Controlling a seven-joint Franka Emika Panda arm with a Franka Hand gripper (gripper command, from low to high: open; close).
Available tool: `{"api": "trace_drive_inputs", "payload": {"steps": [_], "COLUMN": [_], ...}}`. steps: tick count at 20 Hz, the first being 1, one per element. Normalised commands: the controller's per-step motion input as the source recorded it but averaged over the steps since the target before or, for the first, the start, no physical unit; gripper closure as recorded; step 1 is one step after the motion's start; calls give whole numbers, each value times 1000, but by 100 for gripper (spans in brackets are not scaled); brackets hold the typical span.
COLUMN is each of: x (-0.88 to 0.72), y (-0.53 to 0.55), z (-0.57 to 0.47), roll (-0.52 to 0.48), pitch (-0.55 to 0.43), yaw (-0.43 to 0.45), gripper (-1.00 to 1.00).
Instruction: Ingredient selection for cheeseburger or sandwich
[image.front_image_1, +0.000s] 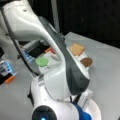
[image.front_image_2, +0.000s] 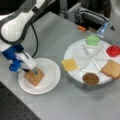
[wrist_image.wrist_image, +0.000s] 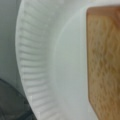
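The sandwich stands as a single brown toast square (image.front_image_2: 34, 77) lying flat on a white paper plate (image.front_image_2: 50, 72) at a front view's left. My gripper (image.front_image_2: 31, 72) is over the toast's upper edge, several centimetres above it. The wrist view shows the same toast (wrist_image.wrist_image: 103, 62) close up on the plate (wrist_image.wrist_image: 37, 62), with no fingers in sight. The divided white tray (image.front_image_2: 75, 75) holds a green lettuce piece (image.front_image_2: 92, 40), a red tomato disc (image.front_image_2: 113, 50) and another toast (image.front_image_2: 112, 69). In a front view the arm hides the gripper; lettuce (image.front_image_1: 42, 61) and toast (image.front_image_1: 77, 48) show.
The tray also holds a yellow cheese square (image.front_image_2: 69, 64) and a brown patty (image.front_image_2: 90, 78), the patty (image.front_image_1: 86, 61) showing in both front views. A small orange object (image.front_image_2: 81, 28) and metal equipment lie behind the tray. The arm's cable hangs above the plate.
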Motion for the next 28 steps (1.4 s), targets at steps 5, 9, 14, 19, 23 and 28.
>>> {"api": "trace_drive_inputs", "payload": {"steps": [5,9,14,19,23,28], "x": [-124,-167,-195,-305,-476,-703], "y": [168,-58,-65,165,521,729], "z": [303,227,188,381,428,287], "roll": [-455,-365,-256,-401,-595,-545], "pitch": [55,42,79,28,-69,-86], "yaw": [2,94,75,-84,-246,-275], "gripper": [-100,-100,-100,-100,-100,-100]}}
